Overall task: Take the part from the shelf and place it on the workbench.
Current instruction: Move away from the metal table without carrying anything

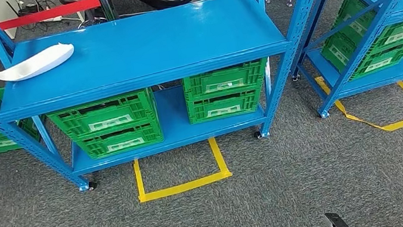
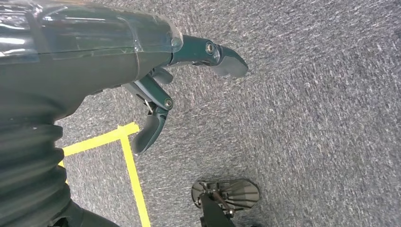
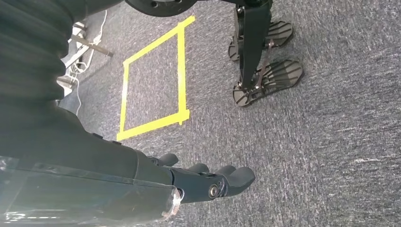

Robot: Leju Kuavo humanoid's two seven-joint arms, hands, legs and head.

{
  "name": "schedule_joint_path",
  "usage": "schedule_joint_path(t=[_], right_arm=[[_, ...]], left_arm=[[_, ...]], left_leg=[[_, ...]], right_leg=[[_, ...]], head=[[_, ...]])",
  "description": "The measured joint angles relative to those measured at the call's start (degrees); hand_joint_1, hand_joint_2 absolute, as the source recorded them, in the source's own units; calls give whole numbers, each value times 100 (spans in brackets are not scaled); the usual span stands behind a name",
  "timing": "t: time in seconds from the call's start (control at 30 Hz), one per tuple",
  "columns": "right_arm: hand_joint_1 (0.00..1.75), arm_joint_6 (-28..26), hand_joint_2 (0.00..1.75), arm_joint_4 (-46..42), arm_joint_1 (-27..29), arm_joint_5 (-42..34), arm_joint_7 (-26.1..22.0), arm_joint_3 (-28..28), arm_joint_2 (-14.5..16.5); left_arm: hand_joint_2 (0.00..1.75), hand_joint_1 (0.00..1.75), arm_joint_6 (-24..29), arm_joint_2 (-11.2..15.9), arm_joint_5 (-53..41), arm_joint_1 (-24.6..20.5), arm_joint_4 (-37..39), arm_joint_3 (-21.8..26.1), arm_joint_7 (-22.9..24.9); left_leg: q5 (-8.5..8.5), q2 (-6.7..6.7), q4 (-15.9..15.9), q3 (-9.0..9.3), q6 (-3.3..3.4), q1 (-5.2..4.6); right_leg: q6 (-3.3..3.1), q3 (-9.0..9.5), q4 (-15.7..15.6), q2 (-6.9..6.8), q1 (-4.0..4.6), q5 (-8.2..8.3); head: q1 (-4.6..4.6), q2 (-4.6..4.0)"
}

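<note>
I note both hands hanging empty, fingers loosely spread: left hand, right hand. The white part lies well ahead on the shelf; I'd step closer first.

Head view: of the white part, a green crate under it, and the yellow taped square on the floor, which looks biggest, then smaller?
1. Green crate, largest.
2. Yellow square and white part look alike in width; the square lies nearer the camera, so their order is unsure.
</note>
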Motion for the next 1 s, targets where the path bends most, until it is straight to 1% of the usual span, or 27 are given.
schedule_joint_path(t=[0.6, 0.63, 0.73, 0.77, 0.87, 1.0], right_arm=[[0, 25, 175, -1, -16, -94, 92, 118, 1], [0, 32, 131, -1, -17, -115, 88, 129, 1], [0, 90, 131, -2, -18, -269, -60, 145, 1], [0, 113, 175, -2, -17, -311, -123, 145, 2], [0, 143, 175, -7, 28, -231, -210, 133, 32], [0, 146, 175, -12, 167, 196, -277, 78, 126]], left_arm=[[175, 0, -26, -10, -8, 3, 54, 0, 48], [131, 0, -27, -10, -3, 3, 57, 0, 35], [131, 0, -41, -11, 67, 3, 68, 4, -163], [175, 0, -63, -12, 92, 5, 73, 12, -238], [175, 0, -154, -44, 44, 47, 93, 124, -331], [175, 0, -273, -138, -259, 171, 131, 389, -362]], left_leg=[[0, 0, 0, 4, 0, 0], [0, 0, 0, 4, 0, 0], [0, 0, 0, 5, 0, 0], [0, 0, 0, 5, 0, 0], [0, 0, 0, 6, 0, 0], [-1, -1, 0, 5, -2, 0]], right_leg=[[0, 1, 5, 0, 0, 0], [0, 1, 5, 0, 0, 0], [0, 1, 5, 0, 0, 0], [0, 1, 6, 0, 0, 0], [1, 2, 6, 0, 0, -1], [4, 2, 6, 0, 0, -4]], head=[[-3, 0], [-3, 0], [-4, 0], [-5, 0], [-4, 0], [-4, 0]])
